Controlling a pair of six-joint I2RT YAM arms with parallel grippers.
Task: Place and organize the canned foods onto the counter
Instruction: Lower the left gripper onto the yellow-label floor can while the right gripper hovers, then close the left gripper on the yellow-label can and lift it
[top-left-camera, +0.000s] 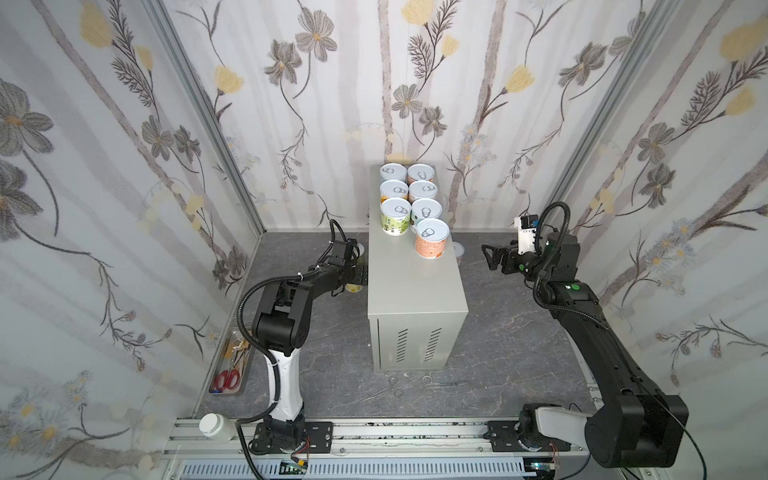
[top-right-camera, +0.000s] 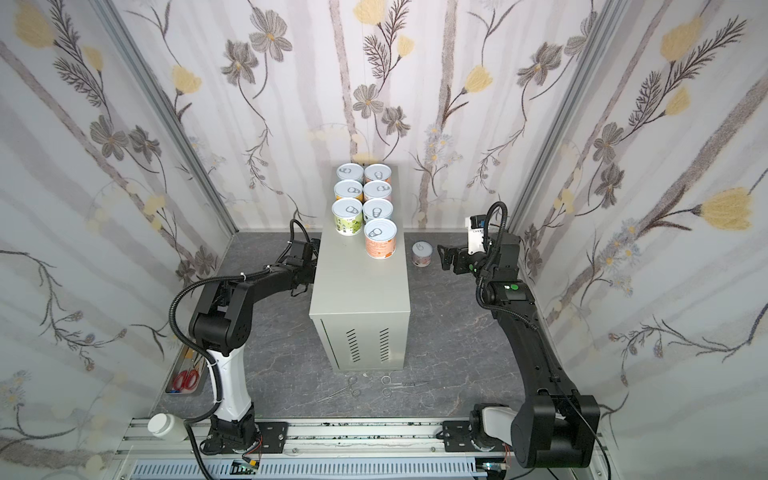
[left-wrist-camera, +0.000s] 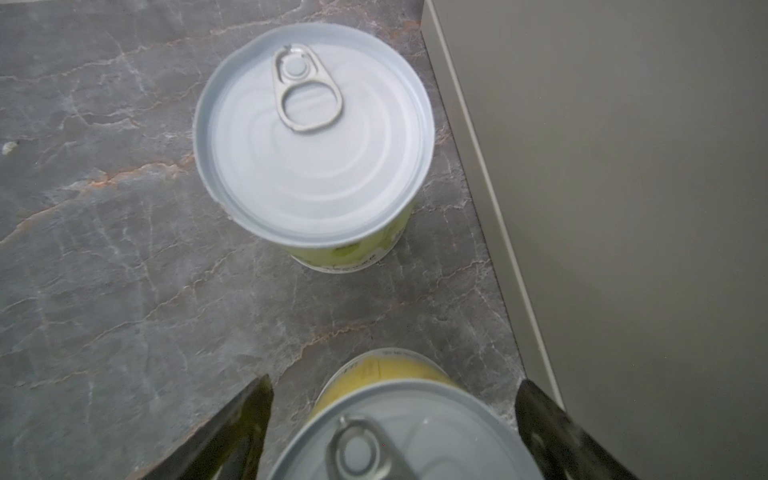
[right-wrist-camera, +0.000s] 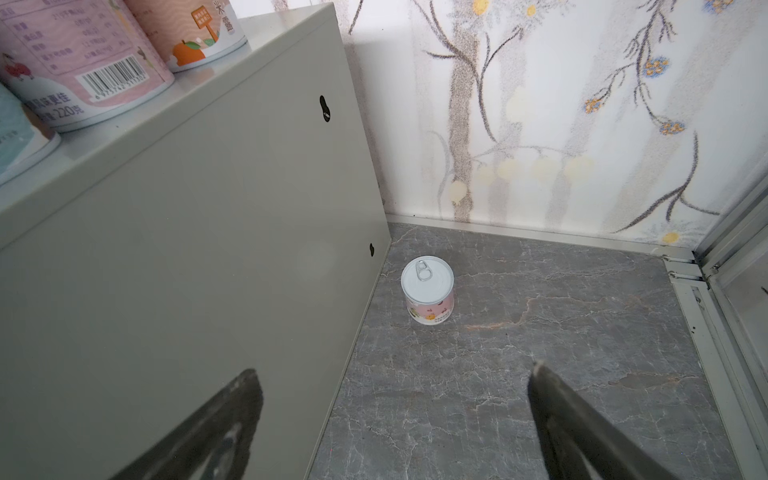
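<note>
Several canned foods (top-left-camera: 409, 199) stand in two rows at the back of the grey counter (top-left-camera: 415, 291), an orange-labelled one (top-right-camera: 380, 239) nearest the front. On the dark floor left of the counter, my left gripper (left-wrist-camera: 394, 378) is open around a yellow-labelled can (left-wrist-camera: 386, 368), with a gap at each finger. A green-labelled can (left-wrist-camera: 316, 137) stands just beyond it. In both top views this gripper (top-left-camera: 357, 276) is low beside the counter's wall. My right gripper (right-wrist-camera: 394, 365) is open and empty, short of a pink-labelled can (right-wrist-camera: 428, 291) on the floor to the right of the counter (top-right-camera: 357, 291).
A metal tray with red scissors (top-left-camera: 228, 374) lies by the left wall. A white-capped bottle (top-left-camera: 214, 426) stands at the front left rail. Forceps and small scissors (top-left-camera: 428, 384) lie on the floor before the counter's vented front. Papered walls close in on three sides.
</note>
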